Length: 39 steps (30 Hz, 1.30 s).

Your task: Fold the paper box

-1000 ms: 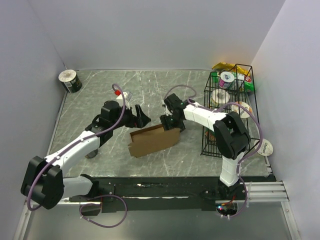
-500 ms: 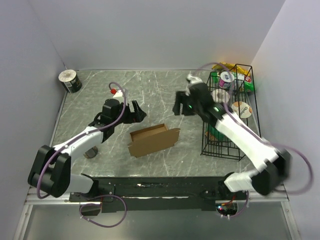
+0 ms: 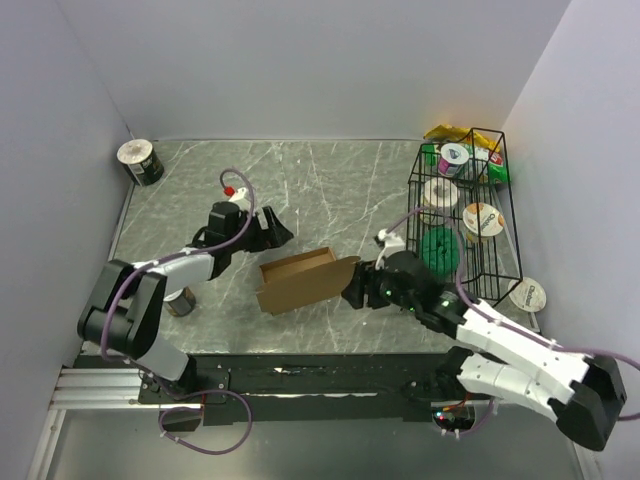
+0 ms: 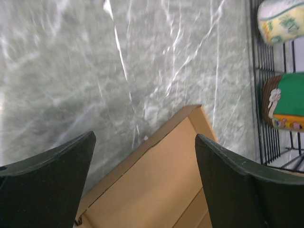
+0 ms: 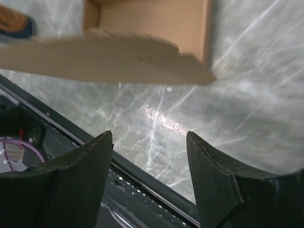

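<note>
Plainly the job is part done and no more. The paper box [image 3: 298, 285] lies on the table [image 3: 330, 180] near its middle, between the two arms, and it already has some shape: from above it reads as a shallow open tray with low walls raised along its far and left edges. The right wrist view shows its bare inside [image 5: 152, 28] with a wall standing at each end, and a broad panel reaching out flat from it toward the camera, blurred at its near edge. That loose panel is, I judge, the lid or front flap, not yet folded over and tucked. A flap at the box's right end also juts out at a slant instead of lying closed. The left gripper [image 3: 278, 228] hangs just beyond the box's far-left corner with its jaws wide apart and nothing between them; its own camera looks down past the spread fingers [image 4: 47, 185] onto the cardboard [image 4: 156, 190] below. The right gripper [image 3: 356, 287] sits close by the box's right end, and its fingers [image 5: 218, 185] too are apart, with only table between them. Neither arm holds the box. What is left, as I read it, is to bring the open panel over, press the end flap in, and close the box. The wire basket [image 3: 478, 131] at the right plays no part in it.
</note>
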Each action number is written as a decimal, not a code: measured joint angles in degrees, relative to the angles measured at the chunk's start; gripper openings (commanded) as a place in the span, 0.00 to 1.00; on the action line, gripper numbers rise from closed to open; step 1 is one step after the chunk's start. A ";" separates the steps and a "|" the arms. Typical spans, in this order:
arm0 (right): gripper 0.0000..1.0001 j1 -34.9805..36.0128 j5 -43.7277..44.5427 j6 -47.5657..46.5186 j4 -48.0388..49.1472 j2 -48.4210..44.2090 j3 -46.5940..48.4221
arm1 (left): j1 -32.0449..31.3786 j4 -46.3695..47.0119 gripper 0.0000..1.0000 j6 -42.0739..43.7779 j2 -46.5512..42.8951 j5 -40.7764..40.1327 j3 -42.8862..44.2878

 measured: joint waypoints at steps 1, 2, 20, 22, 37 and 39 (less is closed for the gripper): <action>0.71 0.39 -0.55 0.83 1.68 1.38 -1.49 | 0.00 1.03 0.91 -0.35 1.05 0.83 -0.42; 0.72 0.63 -1.09 1.42 4.00 2.78 -3.08 | 0.00 1.68 0.92 -0.68 2.08 1.38 -0.76; 0.78 -3.96 2.91 -0.44 21.44 31.41 2.80 | -1.70 5.70 0.94 -6.88 -18.12 3.85 -23.69; 0.79 -5.68 2.89 -2.19 22.38 33.53 4.76 | -2.97 5.64 0.94 -8.87 -23.71 3.37 -26.86; 0.80 -14.84 -0.37 -10.64 26.16 31.17 9.97 | -6.10 -4.96 0.96 -12.94 -40.74 0.52 -27.30; 0.79 -14.19 -1.09 -9.97 26.32 24.81 5.53 | -4.02 -4.96 0.96 -11.45 -37.88 -0.17 -22.53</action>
